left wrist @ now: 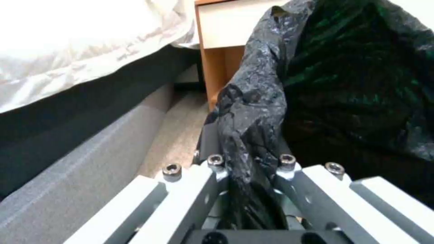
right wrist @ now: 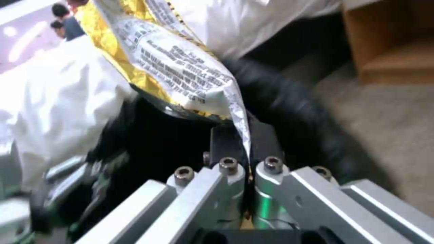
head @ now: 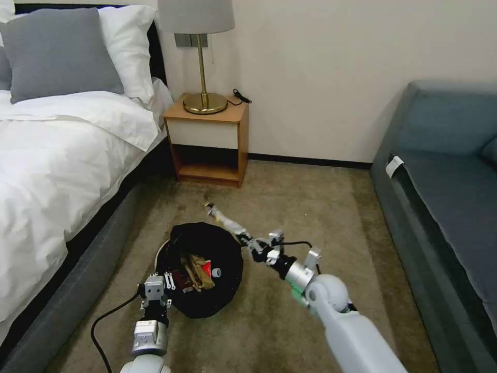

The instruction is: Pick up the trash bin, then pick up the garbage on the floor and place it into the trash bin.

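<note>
The trash bin [head: 228,255], white with a black bag over its rim, hangs low over the carpet. My left gripper [head: 168,282] is shut on its left rim, and the left wrist view shows the black bag [left wrist: 253,112] pinched between the fingers. Inside the bin lie a brown wrapper [head: 195,268], a red-white packet [head: 206,269] and a bottle's white cap [head: 216,272]. My right gripper [head: 242,237] is shut on the silver-yellow foil wrapper [head: 222,217] just beyond the bin's far right rim. Up close, that foil wrapper [right wrist: 181,67] sticks out from the shut right gripper [right wrist: 248,152].
A bed [head: 57,171] with white covers runs along the left. A wooden nightstand [head: 207,140] with a brass lamp [head: 202,62] stands against the far wall. A grey-blue sofa [head: 445,197] fills the right. Tan carpet [head: 310,207] lies between them. A black cable [head: 106,316] trails beside my left arm.
</note>
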You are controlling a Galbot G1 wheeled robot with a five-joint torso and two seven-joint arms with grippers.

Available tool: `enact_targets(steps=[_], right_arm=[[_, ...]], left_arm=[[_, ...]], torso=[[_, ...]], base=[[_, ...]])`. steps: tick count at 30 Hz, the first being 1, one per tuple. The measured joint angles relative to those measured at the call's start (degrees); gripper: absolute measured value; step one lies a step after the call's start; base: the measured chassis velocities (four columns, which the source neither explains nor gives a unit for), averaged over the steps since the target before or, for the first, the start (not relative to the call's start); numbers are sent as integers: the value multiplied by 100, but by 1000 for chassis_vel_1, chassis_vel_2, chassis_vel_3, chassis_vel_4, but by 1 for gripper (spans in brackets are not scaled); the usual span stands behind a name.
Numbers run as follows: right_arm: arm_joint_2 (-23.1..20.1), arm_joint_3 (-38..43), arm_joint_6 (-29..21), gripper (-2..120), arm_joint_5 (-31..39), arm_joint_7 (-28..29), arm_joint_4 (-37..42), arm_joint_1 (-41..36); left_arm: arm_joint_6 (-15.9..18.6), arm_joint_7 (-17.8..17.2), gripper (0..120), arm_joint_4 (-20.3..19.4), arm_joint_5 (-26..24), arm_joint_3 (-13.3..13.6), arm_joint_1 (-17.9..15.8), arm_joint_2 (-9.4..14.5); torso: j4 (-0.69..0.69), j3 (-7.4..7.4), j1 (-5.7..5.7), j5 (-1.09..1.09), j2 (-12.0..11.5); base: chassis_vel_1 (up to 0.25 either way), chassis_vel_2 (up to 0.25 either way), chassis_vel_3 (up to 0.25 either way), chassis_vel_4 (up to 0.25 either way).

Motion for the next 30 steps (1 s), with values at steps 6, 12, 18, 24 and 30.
enact_targets(steps=[6,12,18,24,30], right_arm=[[252,-315,14,0,-354,-119,-201,-101],[285,-507,173,0,-629,-118,-308,-175],[255,-474,382,0,-921,-123,-557,-183],[236,-366,662,0,-1664,8,-853,-163],[212,-297,817,0,-1985,160,-962,-159]], left_arm=[[17,-56,4,43,8,101,-81,-101],[15,-107,4,8,63,228,-20,-154],[-37,-128,4,-41,65,216,79,-156],[-65,-137,4,-88,68,222,148,-181],[-65,-160,4,-118,128,292,150,-230]], torso=[[0,0,0,1,0],[-1,0,0,1,0],[-1,0,0,1,0],[-1,0,0,1,0],[-1,0,0,2,0]], base=[[0,0,0,0],[0,0,0,0],[0,0,0,0],[0,0,0,0],[0,0,0,0]])
